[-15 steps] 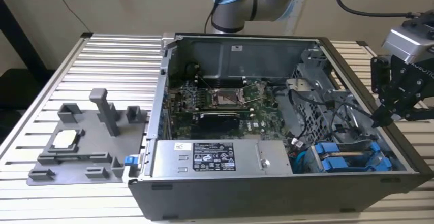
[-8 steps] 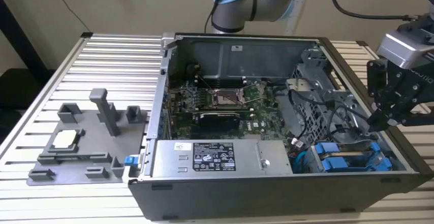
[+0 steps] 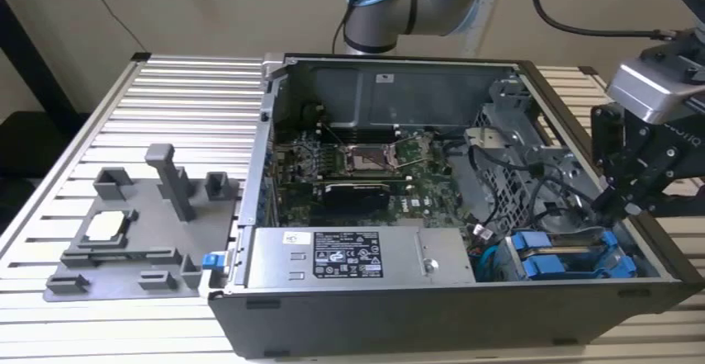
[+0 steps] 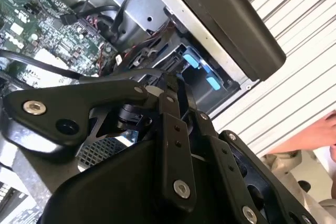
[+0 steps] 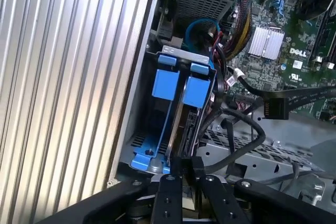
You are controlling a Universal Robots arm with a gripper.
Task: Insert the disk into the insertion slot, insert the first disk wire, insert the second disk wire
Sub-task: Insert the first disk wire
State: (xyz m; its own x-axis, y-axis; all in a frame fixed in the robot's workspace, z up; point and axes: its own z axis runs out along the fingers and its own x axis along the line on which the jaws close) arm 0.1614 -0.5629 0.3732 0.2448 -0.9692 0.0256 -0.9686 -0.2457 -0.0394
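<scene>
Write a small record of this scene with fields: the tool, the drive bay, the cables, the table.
tool: low at the computer case edge, exterior view's right, near the bay
drive bay: two blue-framed drives in it, side by side
black cable: loops close to the tool
table: grey fixture tray beside the case, exterior view's left

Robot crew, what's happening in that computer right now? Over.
Hand low at the drive bay. Two blue-framed drives seated in it. Loose black cables crowd the hand.
</scene>
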